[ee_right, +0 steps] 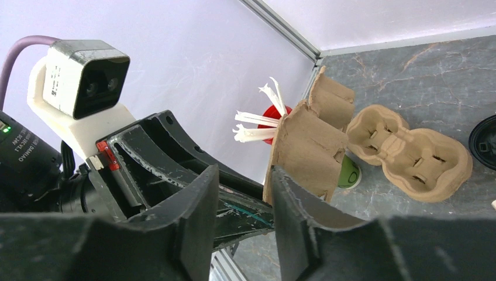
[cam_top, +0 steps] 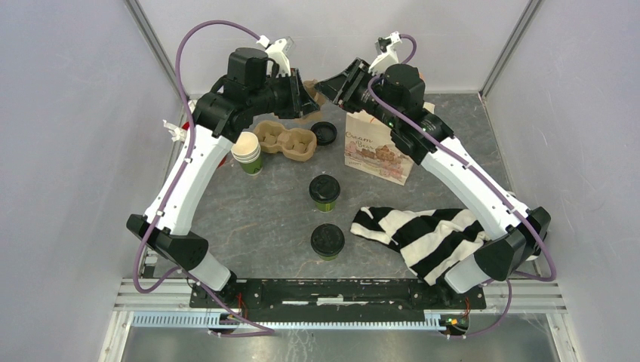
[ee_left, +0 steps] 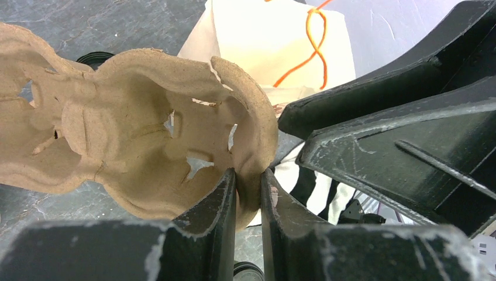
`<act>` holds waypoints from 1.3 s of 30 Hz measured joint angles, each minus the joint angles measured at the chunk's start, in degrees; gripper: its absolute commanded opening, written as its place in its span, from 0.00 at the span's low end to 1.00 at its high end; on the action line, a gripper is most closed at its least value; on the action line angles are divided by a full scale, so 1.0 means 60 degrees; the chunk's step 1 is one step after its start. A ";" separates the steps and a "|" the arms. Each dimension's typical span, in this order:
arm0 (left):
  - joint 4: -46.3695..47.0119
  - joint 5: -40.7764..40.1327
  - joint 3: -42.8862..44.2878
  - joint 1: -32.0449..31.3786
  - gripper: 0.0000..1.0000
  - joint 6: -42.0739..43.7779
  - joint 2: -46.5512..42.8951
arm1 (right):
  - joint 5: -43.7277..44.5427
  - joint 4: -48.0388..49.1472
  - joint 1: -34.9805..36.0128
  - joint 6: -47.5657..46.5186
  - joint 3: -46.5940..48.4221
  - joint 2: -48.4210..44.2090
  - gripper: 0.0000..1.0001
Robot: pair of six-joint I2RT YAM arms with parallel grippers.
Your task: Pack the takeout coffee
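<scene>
Your left wrist view, unlike the top one, shows the left claw (ee_left: 248, 182) pinching the pulp carrier's (ee_left: 146, 134) rim. Your right claw (ee_right: 241, 205) stands part-open, closing on the carrier. The top view shows the far green cup (cam_top: 324, 191) and near green cup (cam_top: 327, 240) lidded, mid-table.

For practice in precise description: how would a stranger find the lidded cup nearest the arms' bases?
Find the striped cloth. Just left of it stands a black-lidded green cup. Its twin stands farther back, nearer the paper bag.
</scene>
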 measured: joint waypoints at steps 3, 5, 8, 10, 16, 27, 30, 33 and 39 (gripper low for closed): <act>-0.0025 -0.0022 0.0000 -0.0007 0.02 0.0007 0.0000 | 0.0186 -0.0149 0.0091 0.0000 0.0000 0.0015 0.41; -0.0025 -0.0025 0.0000 -0.0011 0.02 0.0011 0.0000 | 0.0295 -0.0295 0.0153 -0.0004 0.0080 0.0073 0.41; -0.0025 -0.0025 0.0000 -0.0015 0.02 0.0025 0.0000 | 0.0415 -0.0430 0.0270 -0.0011 0.0127 0.0149 0.40; -0.0029 -0.0029 0.0000 -0.0015 0.02 0.0033 0.0000 | 0.0503 -0.0550 0.0361 -0.0025 0.0127 0.0200 0.38; -0.0095 -0.0109 0.0000 -0.0015 0.02 0.0102 0.0000 | 0.0984 -0.0947 0.0514 -0.0270 0.0364 0.0361 0.11; -0.0117 -0.0284 -0.0004 -0.0044 0.75 0.0204 -0.0033 | 0.1355 -0.0900 0.0535 -0.0918 0.0503 0.0415 0.00; -0.0149 -0.0543 -0.0004 -0.0044 0.85 0.0211 -0.0222 | 0.0721 -0.0579 0.0117 -0.1228 0.0364 0.0302 0.00; -0.0193 -0.1038 -0.0004 0.0007 0.90 0.0200 -0.0648 | -0.0430 -0.0033 -0.0845 -0.1337 -0.0368 -0.0168 0.00; -0.0270 -0.1942 -0.0149 0.1133 0.95 -0.0514 -0.1821 | -0.3512 0.0783 -0.3235 -0.1322 -0.1610 -0.0860 0.00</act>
